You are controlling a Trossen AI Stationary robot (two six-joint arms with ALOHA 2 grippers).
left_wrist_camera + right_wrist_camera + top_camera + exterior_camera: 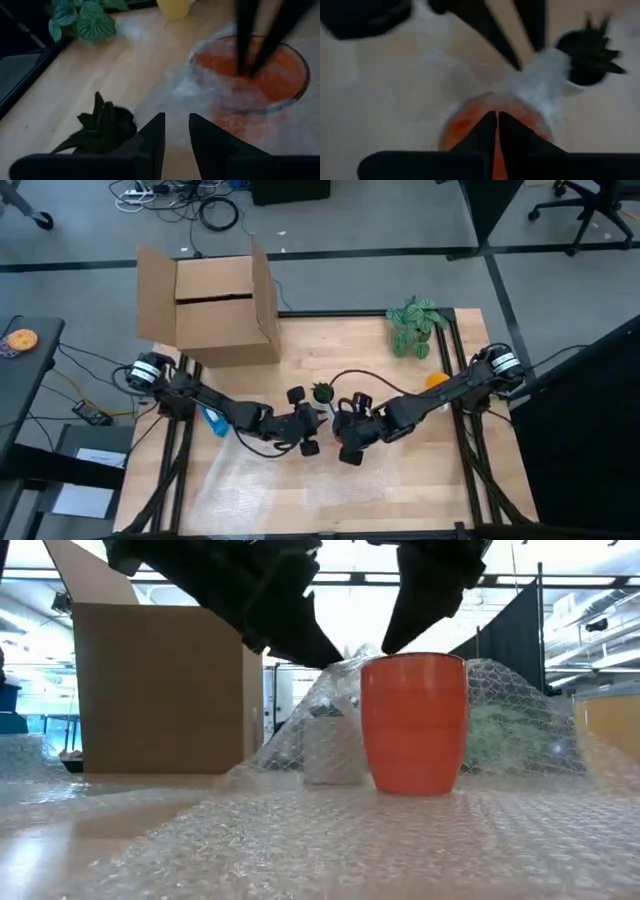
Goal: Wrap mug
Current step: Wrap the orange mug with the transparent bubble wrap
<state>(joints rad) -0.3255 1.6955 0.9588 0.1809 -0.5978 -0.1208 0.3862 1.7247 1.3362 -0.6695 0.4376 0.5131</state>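
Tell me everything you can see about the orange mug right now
The orange mug is a smooth, glossy cup, no handle visible, tapering slightly toward its base. It stands upright on the bubble wrap near the table's middle, with a fold of wrap lifted against its rim and far side. The right gripper, fingers nearly closed, is at its rim, pinching the wrap there; the left gripper hangs just beside it, slightly open, near the small dark plant.

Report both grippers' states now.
Left gripper: fingers slightly apart, holding nothing visible, near the orange mug.
Right gripper: shut on the clear bubble wrap sheet over the mug.
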